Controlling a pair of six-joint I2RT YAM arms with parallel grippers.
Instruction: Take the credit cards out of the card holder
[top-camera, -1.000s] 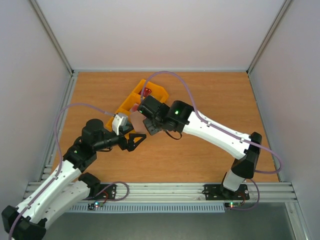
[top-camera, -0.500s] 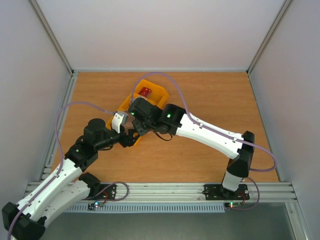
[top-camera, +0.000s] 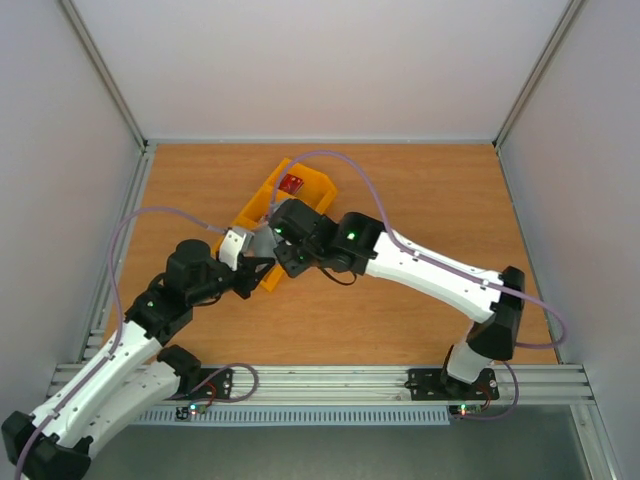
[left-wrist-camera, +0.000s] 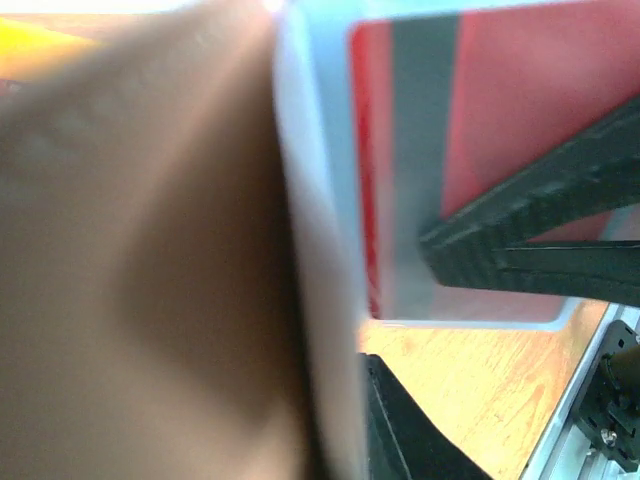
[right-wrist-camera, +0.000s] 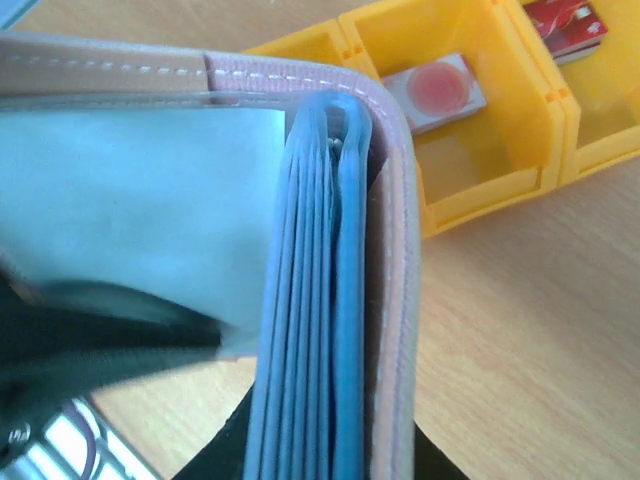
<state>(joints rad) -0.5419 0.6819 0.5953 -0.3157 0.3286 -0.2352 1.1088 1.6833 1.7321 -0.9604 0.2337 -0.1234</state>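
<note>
- the card holder (right-wrist-camera: 390, 200) is off the table (top-camera: 420, 190), held on edge at about 9 o'clock of the table's middle, in front of the near end of the yellow tray (right-wrist-camera: 500, 190).
- the right gripper (top-camera: 283, 250) has its jaws clenched on the card holder, which it presents opened, pale blue-grey inside showing.
- done: two of the credit cards lie in the tray. the whitish-pink card (right-wrist-camera: 436, 92) with the red blotch is in the middle compartment. the dark red card (right-wrist-camera: 563, 22) is in the end compartment, towards 1 o'clock along the tray.
- not done: a third card (left-wrist-camera: 520, 110) sits in a pocket of the holder. its visible face is red with a grey stripe.
- the left gripper (top-camera: 260, 275) is at the holder from 7 o'clock. one of its fingers (left-wrist-camera: 520, 235) lies across the face of that card, and the other shows below the panel.
- whether the left jaws have clamped cannot be told: the view is too close and blurred.
- judgement: roughly two thirds complete. what is left is to draw the last card clear of its pocket and set it down, most likely in the tray's near compartment. that compartment is hidden behind the arms from above.
</note>
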